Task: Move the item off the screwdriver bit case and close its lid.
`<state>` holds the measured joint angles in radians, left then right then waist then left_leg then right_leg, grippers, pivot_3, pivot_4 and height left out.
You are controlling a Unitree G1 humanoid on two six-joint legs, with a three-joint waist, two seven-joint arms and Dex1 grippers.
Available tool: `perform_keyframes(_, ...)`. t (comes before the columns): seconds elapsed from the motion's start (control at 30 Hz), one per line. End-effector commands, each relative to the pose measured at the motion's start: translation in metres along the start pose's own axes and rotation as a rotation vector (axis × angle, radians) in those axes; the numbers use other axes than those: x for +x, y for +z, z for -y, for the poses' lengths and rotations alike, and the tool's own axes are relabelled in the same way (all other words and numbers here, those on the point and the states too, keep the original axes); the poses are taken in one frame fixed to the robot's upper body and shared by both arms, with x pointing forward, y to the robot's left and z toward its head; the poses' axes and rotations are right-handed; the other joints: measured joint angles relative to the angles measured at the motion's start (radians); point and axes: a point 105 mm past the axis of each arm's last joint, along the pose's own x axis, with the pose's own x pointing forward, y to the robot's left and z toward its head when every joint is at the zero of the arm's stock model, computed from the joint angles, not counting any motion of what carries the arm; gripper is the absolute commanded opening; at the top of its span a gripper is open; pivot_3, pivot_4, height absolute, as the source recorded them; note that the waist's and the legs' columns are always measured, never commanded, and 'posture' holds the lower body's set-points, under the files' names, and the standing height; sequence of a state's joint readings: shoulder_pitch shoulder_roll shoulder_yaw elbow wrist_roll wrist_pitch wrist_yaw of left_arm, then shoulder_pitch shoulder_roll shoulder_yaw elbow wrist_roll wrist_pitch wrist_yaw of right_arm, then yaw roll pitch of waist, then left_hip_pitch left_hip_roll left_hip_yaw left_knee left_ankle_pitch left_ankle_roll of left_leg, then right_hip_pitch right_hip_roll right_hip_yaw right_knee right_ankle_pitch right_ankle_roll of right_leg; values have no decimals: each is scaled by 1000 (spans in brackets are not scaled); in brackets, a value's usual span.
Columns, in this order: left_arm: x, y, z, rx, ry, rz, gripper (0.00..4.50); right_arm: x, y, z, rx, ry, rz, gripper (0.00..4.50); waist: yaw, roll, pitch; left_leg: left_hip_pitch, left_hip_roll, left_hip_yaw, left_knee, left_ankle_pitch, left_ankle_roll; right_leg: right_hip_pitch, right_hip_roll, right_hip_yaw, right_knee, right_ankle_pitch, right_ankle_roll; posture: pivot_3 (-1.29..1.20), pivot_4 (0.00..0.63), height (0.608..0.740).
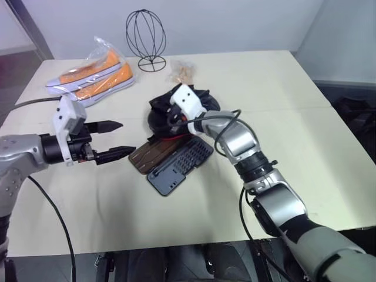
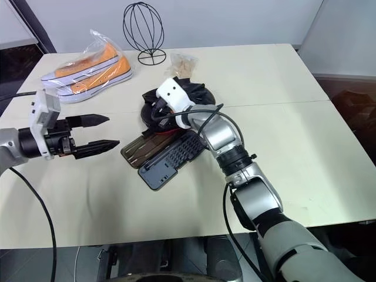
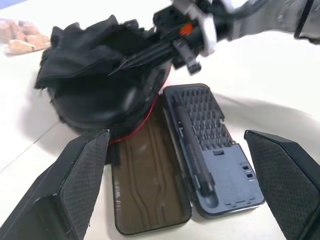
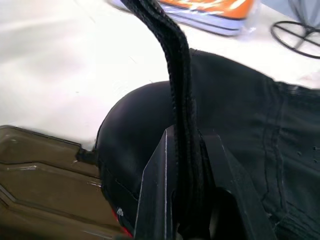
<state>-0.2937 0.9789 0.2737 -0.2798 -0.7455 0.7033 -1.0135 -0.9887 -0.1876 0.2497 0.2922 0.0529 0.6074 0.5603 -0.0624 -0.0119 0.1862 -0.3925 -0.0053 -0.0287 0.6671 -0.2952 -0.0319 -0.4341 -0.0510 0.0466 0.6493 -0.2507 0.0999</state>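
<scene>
While its two black fingers pinch a black strap (image 4: 177,75) of the boxing mitt (image 1: 176,108), the right gripper (image 4: 186,200) sits over the mitt's near edge, jaws drawn narrow on that band. Directly beneath and just toward the robot from this gripper lies the bit case (image 1: 179,164), opened flat: its dark grey tray with rows of bits is on the gripper's right-hand side, and the brownish ribbed lid (image 1: 154,151) lies on its left. The mitt's red-rimmed edge overlaps the far end of the lid and touches the far corner of the tray.

Off to the left of the right gripper, the left gripper (image 1: 117,140) hangs above the table (image 1: 305,135) with its fingers spread wide and nothing between them, its tips near the lid's left edge but apart from it.

Beyond the mitt, farther from the right gripper, a small clear bag of pale pieces (image 1: 183,70) lies near the table's far edge, and a black wire head form (image 1: 145,40) stands just left of it. Farther left sits a plastic bag holding orange sneakers (image 1: 94,73), two of them.

Open tabletop stretches wide to the right of the right arm, out to the table's right edge, and a bare strip runs along the near edge below the case.

Counted: one mitt, one case, two grippers.
</scene>
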Motion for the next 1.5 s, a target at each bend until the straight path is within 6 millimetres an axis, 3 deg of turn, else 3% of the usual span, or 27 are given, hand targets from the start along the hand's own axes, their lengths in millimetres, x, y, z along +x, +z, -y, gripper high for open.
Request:
perform_keyframes(0.03,3,7,-1,39,-16,15,4500,-52,63,44,-98,-111,162,45,7,0,0,0,0,0,0,0,0,0,0,0,0,0,0,0,150,740)
perform_keyframes(0.1,6,7,0,40,-29,15,4500,-84,65,67,-141,-169,141,45,20,0,0,-1,0,0,0,0,0,0,0,0,-1,0,0,0,150,740)
perform_keyframes(0.23,11,3,1,38,-55,4,4500,-149,31,102,-227,-280,-33,45,31,-1,0,-1,0,0,-1,-1,1,1,0,-1,-4,0,0,0,150,740)
perform_keyframes(0.37,18,-1,4,28,-98,-1,4500,-228,-29,120,-182,-418,-268,45,42,-1,0,0,-1,2,0,-1,2,2,0,0,-4,0,0,0,150,740)
perform_keyframes(0.43,23,-1,11,29,-145,0,4500,-248,-53,115,-160,-450,-343,45,45,-1,0,0,-1,2,0,-1,2,2,1,0,-4,-1,0,0,150,740)
perform_keyframes(0.67,32,7,18,46,-218,19,4500,-247,-106,91,-71,-440,-406,45,17,-1,1,6,1,5,1,-1,3,4,6,4,0,0,-1,0,150,740)
perform_keyframes(0.7,32,8,17,47,-218,18,4500,-248,-110,89,-39,-440,-403,737,17,-1,0,7,1,5,1,-1,3,5,7,4,0,0,-1,0,150,740)
perform_keyframes(0.73,32,8,16,47,-218,18,4500,-248,-112,88,-13,-438,-396,973,16,-1,0,8,1,5,1,-1,3,6,7,4,0,0,-1,0,150,740)
perform_keyframes(0.9,30,7,14,45,-211,11,4500,-254,-101,85,-2,-387,-377,3597,21,-1,0,7,1,4,1,-1,3,6,6,4,-1,0,-1,0,150,740)
perform_keyframes(0.97,28,5,12,41,-196,9,4500,-257,-92,91,-13,-388,-367,4284,21,-1,0,7,1,4,1,-1,3,6,5,4,-1,0,0,0,150,740)
perform_keyframes(1.07,24,2,6,30,-147,8,4500,-256,-65,93,-41,-332,-310,4406,19,-1,1,7,1,4,1,-1,3,6,5,4,-1,0,0,0,150,740)
perform_keyframes(1.17,19,-5,-7,31,-64,-15,4500,-248,-33,75,-70,-155,-214,4406,19,-1,1,7,1,4,1,-1,3,6,6,4,-1,0,-1,0,150,740)
perform_keyframes(1.23,15,-16,-23,62,38,-59,4500,-244,-16,53,-87,7,-171,4406,21,-1,1,7,2,3,1,-1,3,6,6,3,-1,0,-1,0,150,740)
perform_keyframes(1.3,10,-39,-48,87,185,-135,4500,-241,-3,13,-96,262,-137,4406,23,-1,1,7,2,2,0,-1,3,6,6,2,-1,0,-1,0,150,740)
perform_keyframes(1.37,10,-60,-62,98,256,-197,4500,-238,0,-17,-86,440,-118,4406,25,0,0,7,3,2,1,-1,3,7,5,2,-2,0,-1,0,150,740)
perform_keyframes(1.5,30,-92,-71,60,285,-236,4500,-232,-15,-27,-87,495,-161,4406,43,-2,0,7,2,2,2,-1,3,8,3,1,-2,0,0,0,150,740)
